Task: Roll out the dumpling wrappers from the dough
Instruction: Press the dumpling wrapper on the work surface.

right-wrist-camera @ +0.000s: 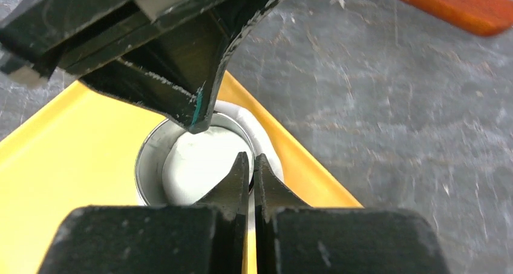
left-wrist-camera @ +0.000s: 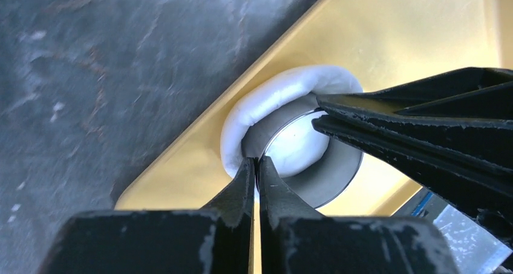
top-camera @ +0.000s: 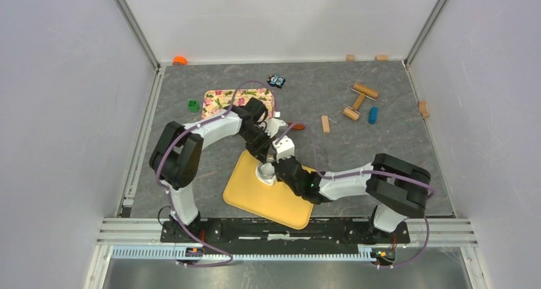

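Pinching cup [left-wrist-camera: 340, 172] rim: left claw [left-wrist-camera: 259, 163], right claw [right-wrist-camera: 252, 159] | dough [left-wrist-camera: 296, 147] inside cup, on board [left-wrist-camera: 393, 26]

Pt of dough [left-wrist-camera: 270, 100] hidden by cup [left-wrist-camera: 340, 176].

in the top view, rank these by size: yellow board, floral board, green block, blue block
1. yellow board
2. floral board, partly hidden
3. green block and blue block: both tiny, too alike to rank

We see soft, even overhead light and faint shadows on the table [top-camera: 395, 142]. In the wrist views the dough [left-wrist-camera: 272, 98] glares white, and the nearest parts of the fingers [left-wrist-camera: 239, 186] look blurred.
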Motion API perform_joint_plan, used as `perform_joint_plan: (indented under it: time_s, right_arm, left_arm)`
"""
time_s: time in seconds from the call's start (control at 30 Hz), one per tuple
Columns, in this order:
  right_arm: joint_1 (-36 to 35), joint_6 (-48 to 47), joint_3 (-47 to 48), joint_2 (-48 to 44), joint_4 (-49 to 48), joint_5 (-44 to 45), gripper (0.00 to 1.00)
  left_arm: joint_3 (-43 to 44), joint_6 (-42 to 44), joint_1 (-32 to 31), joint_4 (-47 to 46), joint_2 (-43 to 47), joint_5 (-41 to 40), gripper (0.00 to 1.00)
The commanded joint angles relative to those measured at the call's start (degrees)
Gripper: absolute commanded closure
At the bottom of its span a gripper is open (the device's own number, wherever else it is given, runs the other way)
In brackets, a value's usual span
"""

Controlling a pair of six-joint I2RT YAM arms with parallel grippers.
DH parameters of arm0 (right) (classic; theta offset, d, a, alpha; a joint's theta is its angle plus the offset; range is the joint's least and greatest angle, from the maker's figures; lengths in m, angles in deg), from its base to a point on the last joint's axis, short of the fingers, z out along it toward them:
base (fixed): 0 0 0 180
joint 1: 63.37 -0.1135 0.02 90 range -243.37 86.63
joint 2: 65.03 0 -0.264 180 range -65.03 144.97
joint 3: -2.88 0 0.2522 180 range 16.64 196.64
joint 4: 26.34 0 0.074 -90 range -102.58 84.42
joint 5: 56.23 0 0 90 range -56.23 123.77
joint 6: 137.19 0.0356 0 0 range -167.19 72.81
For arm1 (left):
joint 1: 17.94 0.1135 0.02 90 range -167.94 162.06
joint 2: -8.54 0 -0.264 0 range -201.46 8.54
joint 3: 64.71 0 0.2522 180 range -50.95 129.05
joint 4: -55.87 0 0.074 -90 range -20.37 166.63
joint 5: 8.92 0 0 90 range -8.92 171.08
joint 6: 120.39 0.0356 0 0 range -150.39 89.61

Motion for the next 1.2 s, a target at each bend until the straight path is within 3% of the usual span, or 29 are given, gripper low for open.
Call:
perform_joint_plan:
  time_s: [0.0, 0.13, 0.27, 0.37, 0.47, 0.57, 0.8, 0.9, 1.0, 1.1, 1.17]
  right_arm:
    - [-6.1, 7.7, -9.0, -2.6, 13.2, -2.4, 1.0]
    - [-5.6, 7.2, -10.0, -0.8, 10.1, -2.2, 1.0]
    - [-2.0, -0.2, -2.0, 5.9, 6.7, -5.8, 1.0]
    - [-3.3, -4.5, 7.8, 10.8, 7.9, -8.5, 1.0]
    - [-4.6, -5.8, 11.2, 13.1, 8.9, -9.4, 1.0]
    - [-4.4, -3.6, 7.2, 11.1, 9.6, -6.7, 1.0]
    - [-1.6, 3.9, -9.9, 0.6, 14.5, 0.9, 1.0]
    - [-1.5, 4.4, -10.6, 0.7, 15.3, 1.9, 1.0]
    - [-2.4, 2.4, -5.1, 5.1, 12.0, -1.7, 1.0]
    - [-4.7, -1.6, 4.4, 10.4, 10.8, -4.7, 1.0]
    - [-5.2, -3.1, 7.9, 11.6, 9.5, -7.1, 1.0]
  left_arm:
    - [2.5, -0.3, -1.8, -3.0, -6.5, -5.3, 0.98]
    - [0.7, 0.3, -2.3, -2.1, -5.5, -5.1, 0.98]
    - [-4.3, 3.1, -2.3, 2.6, -1.6, -3.9, 0.98]
    - [-8.4, 4.4, -0.7, 3.0, 2.1, -8.7, 0.98]
    - [-10.0, 5.0, 2.8, 1.6, 3.0, -14.2, 0.98]
    - [-10.0, 4.3, 2.5, 1.0, 2.5, -11.1, 0.98]
    - [-4.7, 3.7, -10.2, 4.6, -0.9, 3.4, 0.98]
    - [-3.9, 4.9, -10.0, 5.6, -1.3, 1.6, 0.98]
    - [-5.5, 6.4, -6.9, 4.8, 0.1, -4.6, 0.98]
    - [-7.0, 7.3, 1.5, 2.9, 1.6, -11.7, 0.98]
    - [-7.0, 8.1, 6.3, 3.7, 1.9, -12.3, 0.98]
